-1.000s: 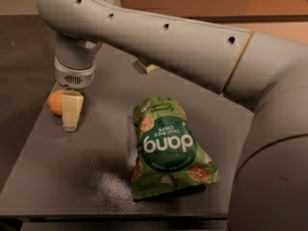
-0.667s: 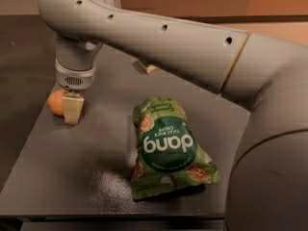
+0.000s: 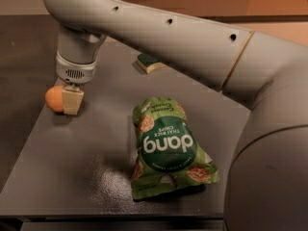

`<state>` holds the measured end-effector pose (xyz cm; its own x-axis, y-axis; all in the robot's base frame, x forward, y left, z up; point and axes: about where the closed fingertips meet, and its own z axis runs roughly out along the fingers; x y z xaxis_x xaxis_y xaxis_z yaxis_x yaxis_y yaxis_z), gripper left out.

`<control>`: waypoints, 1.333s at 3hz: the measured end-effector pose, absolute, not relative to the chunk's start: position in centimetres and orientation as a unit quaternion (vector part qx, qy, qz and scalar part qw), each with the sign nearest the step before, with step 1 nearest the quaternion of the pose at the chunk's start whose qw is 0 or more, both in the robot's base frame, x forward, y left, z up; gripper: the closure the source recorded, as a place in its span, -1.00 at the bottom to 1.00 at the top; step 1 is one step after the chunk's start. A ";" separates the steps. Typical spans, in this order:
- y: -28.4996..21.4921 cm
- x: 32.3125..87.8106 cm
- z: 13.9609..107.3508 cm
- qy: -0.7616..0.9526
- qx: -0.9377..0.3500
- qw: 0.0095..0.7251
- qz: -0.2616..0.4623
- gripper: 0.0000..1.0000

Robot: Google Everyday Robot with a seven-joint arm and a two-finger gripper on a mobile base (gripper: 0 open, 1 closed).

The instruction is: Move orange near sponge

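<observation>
The orange point(image 3: 54, 98) sits at the far left edge of the dark grey table point(image 3: 86, 177). My gripper point(image 3: 67, 103) hangs down at a tilt from the wrist and is right against the orange's right side, at table height. I cannot tell whether it holds the orange. The sponge point(image 3: 150, 62), dark green on top with a pale yellow base, lies at the back of the table, just under the forearm and well to the right of the orange. The arm spans the view from the right.
A large green "dang" chip bag point(image 3: 168, 148) lies in the middle front of the table, between the orange's side and the arm's base. The table's left edge runs right beside the orange.
The wrist and gripper have shifted slightly, at about the same height. The forearm has lifted, so more of the sponge shows.
</observation>
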<state>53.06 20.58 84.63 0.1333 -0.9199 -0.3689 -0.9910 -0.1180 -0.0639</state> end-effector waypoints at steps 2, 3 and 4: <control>18.7 55.9 87.7 0.663 -0.718 0.170 0.124 1.00; 17.1 58.5 90.2 0.671 -0.707 0.187 0.121 1.00; 15.1 61.3 91.4 0.687 -0.691 0.195 0.113 1.00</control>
<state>61.26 15.10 91.44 0.0315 -0.9051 -0.4241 -0.9934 0.0185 -0.1133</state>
